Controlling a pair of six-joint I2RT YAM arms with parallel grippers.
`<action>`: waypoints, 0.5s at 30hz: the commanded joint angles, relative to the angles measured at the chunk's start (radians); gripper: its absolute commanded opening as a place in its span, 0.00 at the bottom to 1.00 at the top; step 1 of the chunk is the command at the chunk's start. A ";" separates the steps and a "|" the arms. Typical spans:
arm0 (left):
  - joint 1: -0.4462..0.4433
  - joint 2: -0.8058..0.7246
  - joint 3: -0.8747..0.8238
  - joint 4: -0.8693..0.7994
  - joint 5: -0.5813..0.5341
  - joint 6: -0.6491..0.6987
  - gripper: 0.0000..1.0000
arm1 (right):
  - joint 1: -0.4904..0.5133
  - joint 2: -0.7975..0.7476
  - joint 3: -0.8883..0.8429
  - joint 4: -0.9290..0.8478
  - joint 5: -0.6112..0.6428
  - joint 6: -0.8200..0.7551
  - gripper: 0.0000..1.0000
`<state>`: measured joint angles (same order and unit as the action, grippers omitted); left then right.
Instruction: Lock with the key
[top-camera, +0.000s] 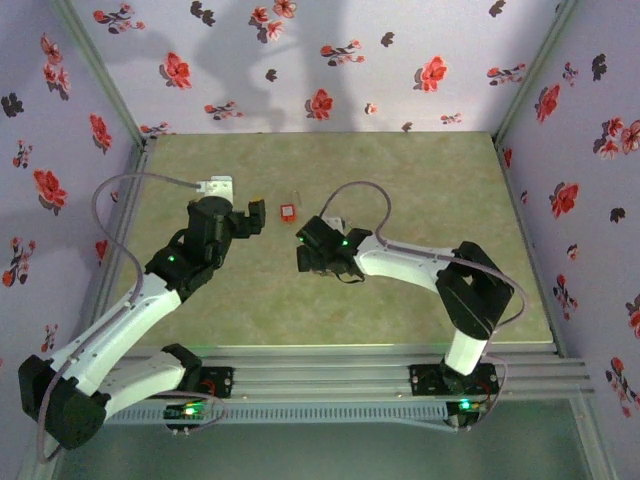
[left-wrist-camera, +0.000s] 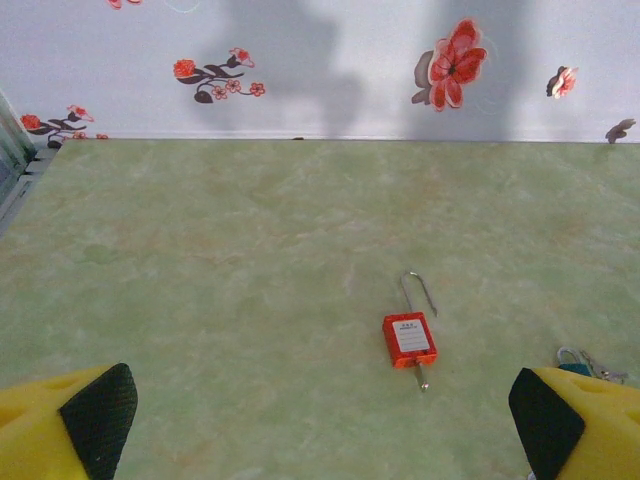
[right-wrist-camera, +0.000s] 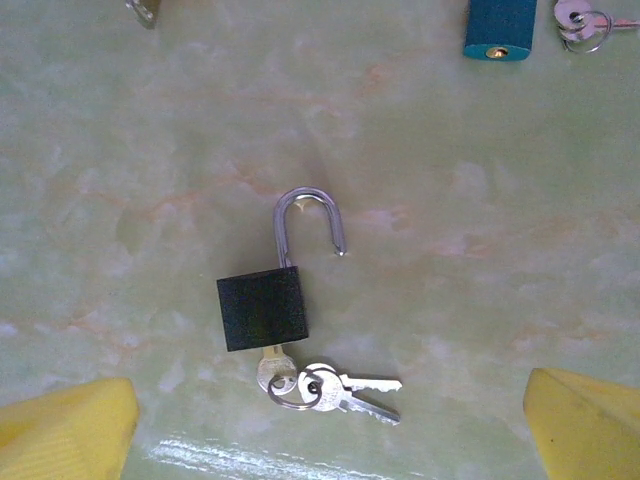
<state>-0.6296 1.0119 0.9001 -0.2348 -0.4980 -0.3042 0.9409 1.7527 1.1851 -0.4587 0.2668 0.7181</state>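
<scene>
I see both pairs of jaws standing wide open, and neither holds anything. In the left wrist view the left gripper (left-wrist-camera: 322, 412) hangs above the green table (left-wrist-camera: 200, 260). The red padlock (left-wrist-camera: 409, 339) lies right of the centre. Its thin shackle (left-wrist-camera: 420, 290) is open and points toward the flowered wall (left-wrist-camera: 330, 70), and a small silvery key (left-wrist-camera: 423, 376) sticks out of its lower end. In the right wrist view the right gripper (right-wrist-camera: 330, 405) is over a black padlock (right-wrist-camera: 262, 309) in the middle of the frame, with its steel shackle (right-wrist-camera: 305, 215) swung open. The key (right-wrist-camera: 274, 368) sits in the bottom of this padlock, and a ring with two spare keys (right-wrist-camera: 355, 390) lies just beside it. A teal padlock (right-wrist-camera: 499, 28) lies at the upper right edge.
</scene>
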 joint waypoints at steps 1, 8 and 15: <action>-0.005 -0.024 -0.013 0.038 -0.034 -0.006 1.00 | 0.008 0.027 0.039 -0.050 0.043 0.005 0.99; -0.005 -0.025 -0.016 0.044 -0.037 -0.006 1.00 | 0.008 0.063 0.073 -0.082 0.042 -0.004 0.98; -0.005 -0.025 -0.018 0.046 -0.037 -0.005 1.00 | 0.008 0.099 0.105 -0.105 0.048 -0.015 0.95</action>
<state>-0.6296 1.0061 0.8963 -0.2218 -0.4984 -0.3038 0.9409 1.8290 1.2579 -0.5228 0.2844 0.7143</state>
